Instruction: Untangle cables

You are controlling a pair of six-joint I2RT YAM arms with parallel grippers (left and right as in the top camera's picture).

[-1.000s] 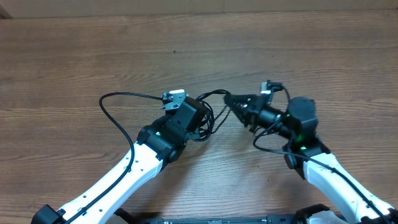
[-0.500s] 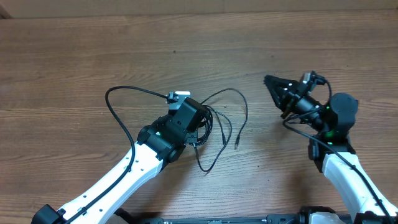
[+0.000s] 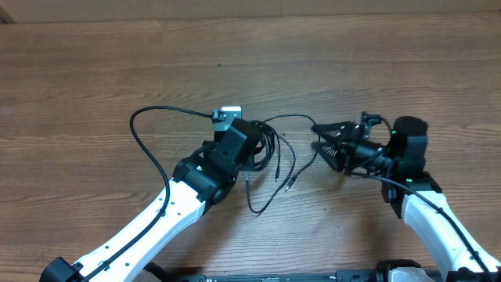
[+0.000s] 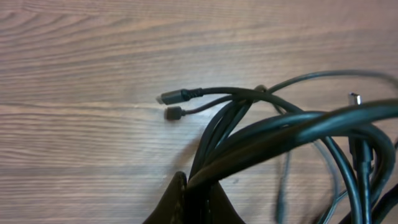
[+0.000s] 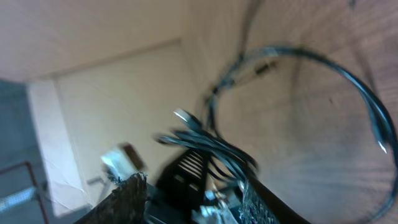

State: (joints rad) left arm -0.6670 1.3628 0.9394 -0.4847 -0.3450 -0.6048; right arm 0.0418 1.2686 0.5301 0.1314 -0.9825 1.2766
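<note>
The cables (image 3: 274,153) are thin black cords bunched at the table's middle. Loose ends (image 3: 288,186) trail to the lower right. My left gripper (image 3: 252,147) is shut on the bunch. In the left wrist view the cords (image 4: 249,134) fan out from its jaws (image 4: 198,190), with two small plug ends (image 4: 171,106) held in the air above the wood. My right gripper (image 3: 316,139) is open and empty just right of the bunch, pointing left, with one cord arcing close past its upper finger. The right wrist view is blurred; its fingers (image 5: 193,199) stand apart.
A white camera block (image 3: 229,114) sits on my left gripper. The wooden table (image 3: 376,63) lies all around. A pale wall (image 5: 106,81) shows beyond the table in the right wrist view.
My right gripper let go of the cords, swung away to the right, then came back left toward the bunch, open. The cords now hang looser and spread out right of my left gripper.
</note>
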